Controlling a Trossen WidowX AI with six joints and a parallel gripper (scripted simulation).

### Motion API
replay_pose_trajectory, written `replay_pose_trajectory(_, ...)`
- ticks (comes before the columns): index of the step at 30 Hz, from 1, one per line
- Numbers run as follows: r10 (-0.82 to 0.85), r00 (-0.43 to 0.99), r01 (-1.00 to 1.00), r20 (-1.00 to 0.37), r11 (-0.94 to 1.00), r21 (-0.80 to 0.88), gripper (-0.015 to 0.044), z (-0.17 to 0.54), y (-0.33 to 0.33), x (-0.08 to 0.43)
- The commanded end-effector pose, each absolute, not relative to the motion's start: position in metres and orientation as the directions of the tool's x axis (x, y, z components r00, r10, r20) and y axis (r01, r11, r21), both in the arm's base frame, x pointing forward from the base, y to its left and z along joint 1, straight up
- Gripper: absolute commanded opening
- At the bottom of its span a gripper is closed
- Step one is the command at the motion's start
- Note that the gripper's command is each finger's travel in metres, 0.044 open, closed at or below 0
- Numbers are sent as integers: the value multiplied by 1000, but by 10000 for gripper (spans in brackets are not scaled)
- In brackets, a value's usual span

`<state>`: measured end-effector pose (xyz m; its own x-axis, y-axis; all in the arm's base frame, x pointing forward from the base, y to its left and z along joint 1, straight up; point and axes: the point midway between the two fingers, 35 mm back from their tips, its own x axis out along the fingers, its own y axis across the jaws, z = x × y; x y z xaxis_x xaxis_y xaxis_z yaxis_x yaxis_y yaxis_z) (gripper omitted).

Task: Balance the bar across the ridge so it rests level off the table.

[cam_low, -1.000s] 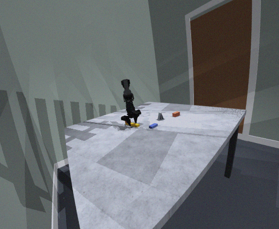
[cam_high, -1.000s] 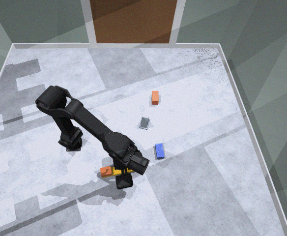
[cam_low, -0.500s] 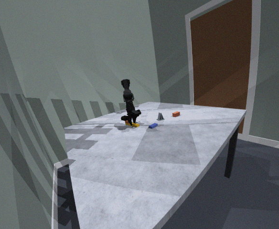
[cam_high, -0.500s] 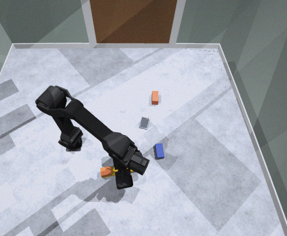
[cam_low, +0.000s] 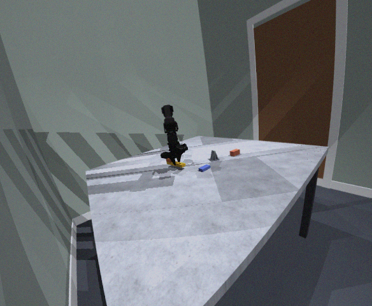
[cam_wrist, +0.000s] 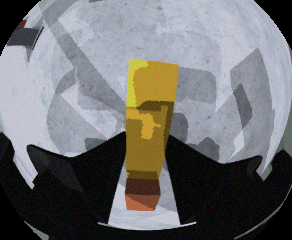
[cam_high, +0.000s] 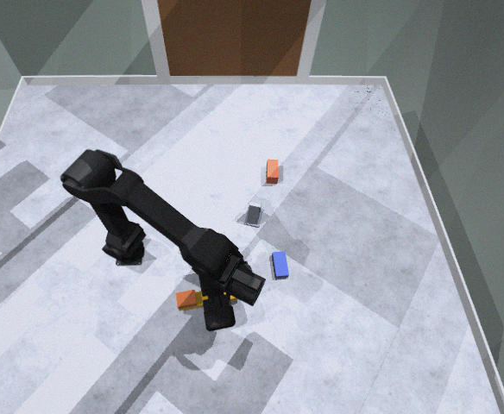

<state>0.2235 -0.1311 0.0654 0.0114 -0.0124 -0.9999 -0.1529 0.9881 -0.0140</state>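
Observation:
The yellow bar [cam_high: 199, 299] [cam_low: 181, 164] [cam_wrist: 153, 82] has an orange block [cam_high: 185, 298] [cam_low: 168, 160] [cam_wrist: 142, 202] on one end. My gripper [cam_high: 217, 297] [cam_low: 177, 162] [cam_wrist: 146, 138] points down and is shut on the yellow bar, with a finger on each long side near its middle. The bar is low at the table; whether it touches the table is too small to tell. The grey ridge [cam_high: 254, 215] [cam_low: 213, 155] [cam_wrist: 26, 36] stands apart from the bar, toward the door side, with nothing on it. The gripper hides part of the bar in the top view.
A blue block [cam_high: 280, 264] [cam_low: 204, 168] lies on the table [cam_high: 355, 267] [cam_low: 166, 250], to the right of the gripper in the top view. A separate orange block [cam_high: 272, 171] [cam_low: 234, 152] lies beyond the ridge, toward the door.

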Motion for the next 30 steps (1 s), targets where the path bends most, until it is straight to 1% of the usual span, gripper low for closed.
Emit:
replay_pose_trajectory(1,-15,18,-154,-1000,988,-18,0,77,-132,225)
replay_pose_trajectory(30,-13,21,-158,-1000,987,-16,0,151,-129,222)
